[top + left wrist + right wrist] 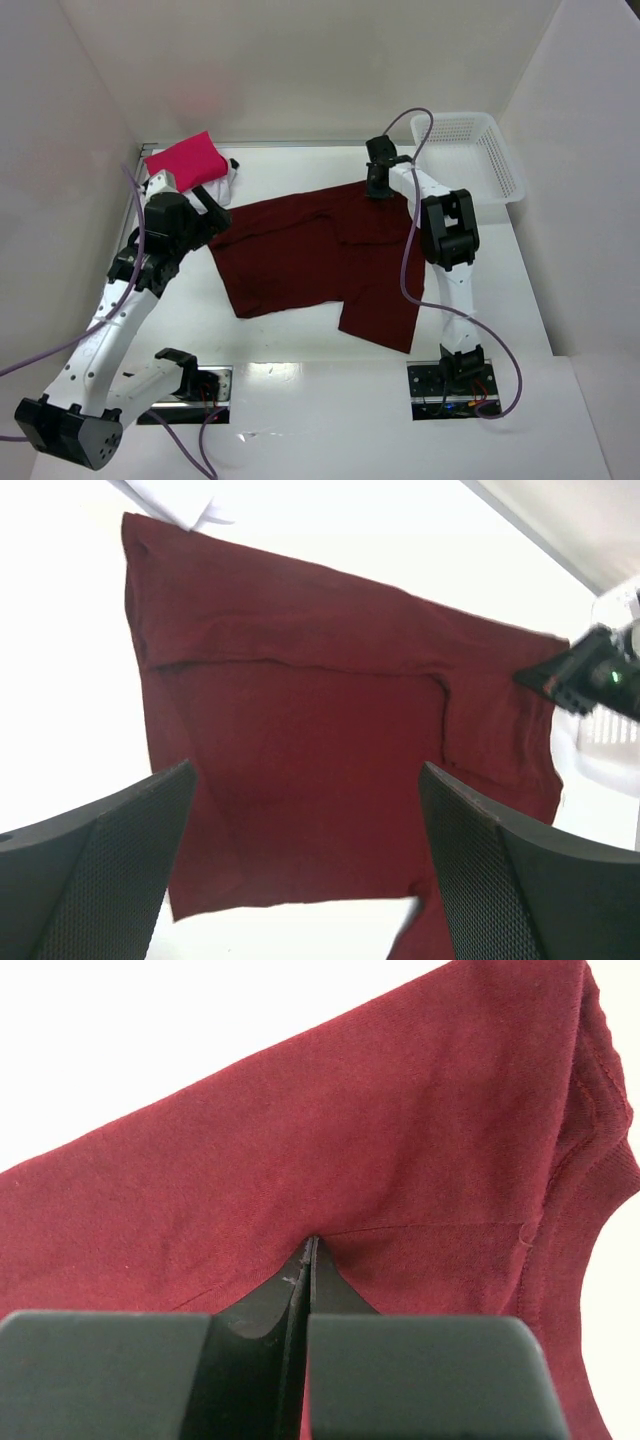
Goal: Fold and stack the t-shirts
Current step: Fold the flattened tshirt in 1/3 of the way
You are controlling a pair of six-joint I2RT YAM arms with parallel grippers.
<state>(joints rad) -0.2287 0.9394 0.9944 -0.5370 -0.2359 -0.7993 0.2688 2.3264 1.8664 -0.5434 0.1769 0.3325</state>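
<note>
You have a white table (300, 345) boxed in by plain white panels: a back wall (330, 70) along its far edge, a left wall (50, 150) and a right wall (590, 160) leaning outward on either side. A thin grey strip (300, 143) marks where the far edge meets the back wall. Your light is bright and even, the shadows are soft, and the tabletop is glossy enough to glare near its near edge. A faint pink tint sits on the back wall towards the far left corner.
</note>
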